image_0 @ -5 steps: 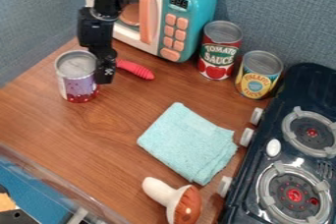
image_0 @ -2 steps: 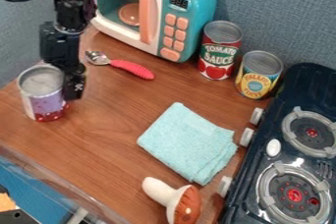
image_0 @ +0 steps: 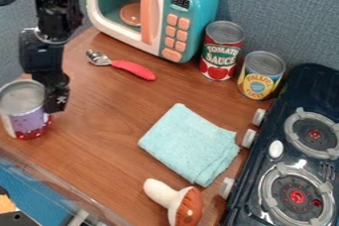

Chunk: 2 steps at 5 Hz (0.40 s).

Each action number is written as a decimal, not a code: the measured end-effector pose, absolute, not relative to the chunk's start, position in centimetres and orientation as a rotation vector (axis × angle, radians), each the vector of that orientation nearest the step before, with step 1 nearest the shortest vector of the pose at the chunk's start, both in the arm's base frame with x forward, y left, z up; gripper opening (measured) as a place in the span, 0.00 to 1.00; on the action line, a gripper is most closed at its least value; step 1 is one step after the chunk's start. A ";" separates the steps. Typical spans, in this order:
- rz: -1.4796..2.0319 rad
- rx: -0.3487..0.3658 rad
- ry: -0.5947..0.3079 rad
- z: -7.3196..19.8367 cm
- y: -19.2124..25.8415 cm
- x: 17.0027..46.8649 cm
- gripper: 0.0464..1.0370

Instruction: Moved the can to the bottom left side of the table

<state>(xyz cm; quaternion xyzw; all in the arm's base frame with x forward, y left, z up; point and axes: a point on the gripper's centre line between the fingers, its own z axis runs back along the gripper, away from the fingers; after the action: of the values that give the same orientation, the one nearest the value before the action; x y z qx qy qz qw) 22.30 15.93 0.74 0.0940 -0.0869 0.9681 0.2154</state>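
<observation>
At the left edge of the wooden table (image_0: pixel 109 136) the black gripper (image_0: pixel 39 96) hangs low, closed around a can (image_0: pixel 27 116) with a silver top and a purple and red label. One finger (image_0: pixel 57 98) presses along the can's right side; the other side of the grip is hidden behind the can. The can is upright, close to the table's front left edge.
A teal toy microwave (image_0: pixel 192 17) stands at the back, with a red-handled spoon (image_0: pixel 132 68) before it. Tomato sauce (image_0: pixel 220 54) and pineapple (image_0: pixel 259 79) cans stand right of it. A folded cloth (image_0: pixel 191 143), a toy mushroom (image_0: pixel 179 202) and a stove (image_0: pixel 291 155) lie nearer.
The gripper and the can have moved together toward the lower left, from beside the spoon to the table's left edge. The spoon's metal bowl has come into view.
</observation>
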 end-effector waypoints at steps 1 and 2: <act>2.683 0.271 -0.249 1.0 15.7 21.6 0.96; 2.662 0.253 -0.269 2.2 15.7 21.8 0.96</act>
<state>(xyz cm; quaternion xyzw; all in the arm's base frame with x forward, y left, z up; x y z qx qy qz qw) 21.84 15.74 2.22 0.0917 -0.0974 0.9651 0.2250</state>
